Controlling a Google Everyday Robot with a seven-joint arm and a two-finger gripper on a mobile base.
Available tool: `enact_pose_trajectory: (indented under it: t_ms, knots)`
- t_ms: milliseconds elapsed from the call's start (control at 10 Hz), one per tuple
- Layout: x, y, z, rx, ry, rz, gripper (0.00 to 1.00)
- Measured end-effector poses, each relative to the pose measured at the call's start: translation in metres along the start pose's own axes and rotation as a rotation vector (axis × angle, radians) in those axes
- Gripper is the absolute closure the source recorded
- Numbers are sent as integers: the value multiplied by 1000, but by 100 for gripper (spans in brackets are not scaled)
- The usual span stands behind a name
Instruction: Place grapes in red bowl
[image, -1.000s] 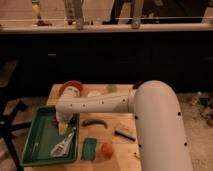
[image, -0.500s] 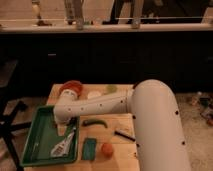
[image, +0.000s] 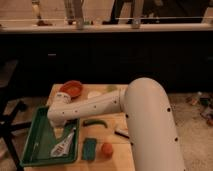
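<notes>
The red bowl (image: 71, 89) is a shallow orange-red dish at the table's far left corner. No grapes show in this view; they may be hidden behind the arm. My white arm (image: 100, 106) reaches from the right across the table to its left side. The gripper (image: 58, 131) hangs from the arm's end, pointing down into the green tray (image: 37, 150), a short way in front of the red bowl. It stands open, and I see nothing held in it.
A silvery packet (image: 63, 146) lies in the tray. On the wooden table (image: 115, 160) are a green curved pepper (image: 95, 122), a teal item (image: 90, 148), an orange ball (image: 106, 148), a dark item (image: 121, 133) and two pale dishes (image: 94, 94). A dark counter stands behind.
The arm's end has moved slightly left, still over the green tray. The objects on the table have stayed put.
</notes>
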Motion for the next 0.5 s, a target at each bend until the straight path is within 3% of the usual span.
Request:
enact_pose_trajectory:
  t_ms: [500]
  knots:
    - [12, 2, 1, 10, 16, 32, 20]
